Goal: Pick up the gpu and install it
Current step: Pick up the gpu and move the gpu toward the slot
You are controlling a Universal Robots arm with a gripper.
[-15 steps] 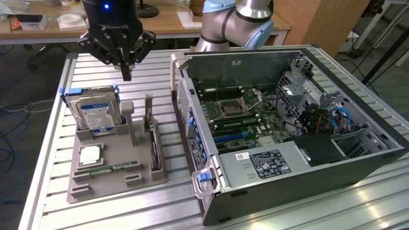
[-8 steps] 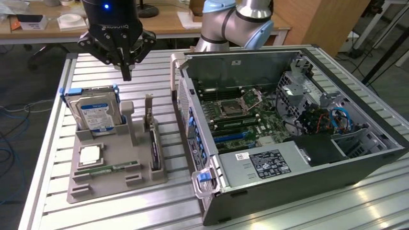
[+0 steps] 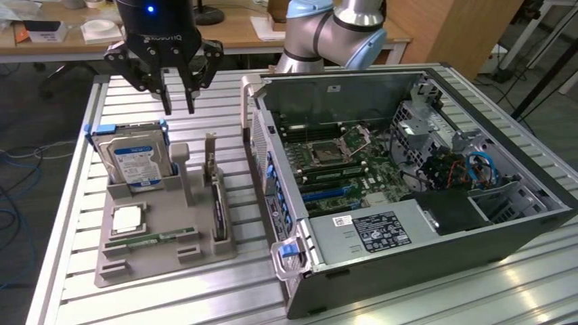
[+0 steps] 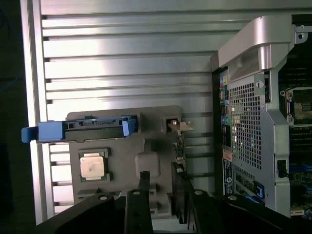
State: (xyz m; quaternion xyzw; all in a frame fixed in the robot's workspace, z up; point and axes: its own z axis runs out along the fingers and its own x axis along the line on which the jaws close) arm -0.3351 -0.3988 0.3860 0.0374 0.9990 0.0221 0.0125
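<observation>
gpu [image 3: 216, 203] stands on its long edge in the grey holder tray [image 3: 149, 263], not yet lifted and not yet in the machine

by size: the slatted metal table [image 3: 77, 203] carries everything. the open computer case [image 3: 424, 284] lies on its side at the exterior view's right, with its motherboard [image 3: 361, 169] showing. the tray lies just beside the case, at the exterior view's left. the hard drive [image 3: 135, 159] stands upright in the tray's far part. the card fills the slot along the tray's edge nearest the case. a processor chip [image 3: 126, 220] lies flat and a green memory stick [image 3: 153, 238] stands on its long edge in the tray's near part

the gripper [image 3: 179, 105] hangs above the tray's far end, its fingers [image 3: 168, 101] parted with nothing between them. the card lies below it and a little toward the case, and its silver bracket end is the part nearest the jaws. its long axis runs from far to near, parallel to the case wall. the two fingers sit side by side across that axis, so i judge the gap is turned to take the card's thin thickness. the offset that matters is sideways toward the case, and downward
</observation>
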